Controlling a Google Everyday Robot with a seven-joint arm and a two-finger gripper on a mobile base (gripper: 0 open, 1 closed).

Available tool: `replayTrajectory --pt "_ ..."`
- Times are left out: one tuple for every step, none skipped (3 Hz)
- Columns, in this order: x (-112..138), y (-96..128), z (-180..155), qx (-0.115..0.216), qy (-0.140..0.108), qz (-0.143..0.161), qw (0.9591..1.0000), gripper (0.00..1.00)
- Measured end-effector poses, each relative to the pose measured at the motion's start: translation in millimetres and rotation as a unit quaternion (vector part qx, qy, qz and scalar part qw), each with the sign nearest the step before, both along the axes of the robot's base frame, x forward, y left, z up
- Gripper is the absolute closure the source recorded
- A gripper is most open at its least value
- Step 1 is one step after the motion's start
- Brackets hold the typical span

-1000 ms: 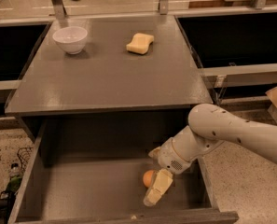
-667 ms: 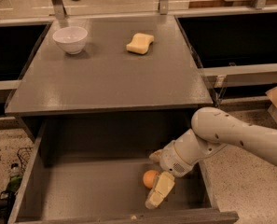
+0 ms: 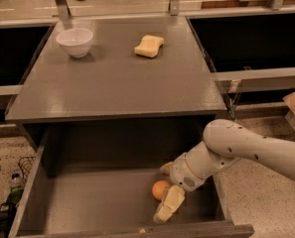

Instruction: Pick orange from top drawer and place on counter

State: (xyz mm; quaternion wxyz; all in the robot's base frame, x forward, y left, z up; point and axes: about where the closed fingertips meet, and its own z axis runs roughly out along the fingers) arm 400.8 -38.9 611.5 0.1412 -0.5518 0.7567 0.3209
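Note:
The orange (image 3: 159, 188) lies on the bottom of the open top drawer (image 3: 102, 202), near its front right. My gripper (image 3: 162, 194) is down inside the drawer and open, with one pale finger (image 3: 170, 204) in front of the orange and the other behind it, so the orange sits between them. The counter (image 3: 112, 83) is the dark-grey top above the drawer.
A white bowl (image 3: 74, 41) stands at the counter's back left. A pale yellow sponge (image 3: 149, 45) lies at its back middle. The drawer's thick front panel (image 3: 137, 230) and right wall (image 3: 219, 202) are close to the arm. Dark recesses flank the counter.
The gripper has sunk slightly around the orange. The orange has stayed in place on the drawer bottom.

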Motion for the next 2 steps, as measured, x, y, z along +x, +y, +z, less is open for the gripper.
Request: replayTrajectory --pt "0.0 0.0 0.0 0.000 0.000 0.000 1.0000 0.00" --pt "0.0 0.0 0.0 0.000 0.000 0.000 1.0000 0.17"
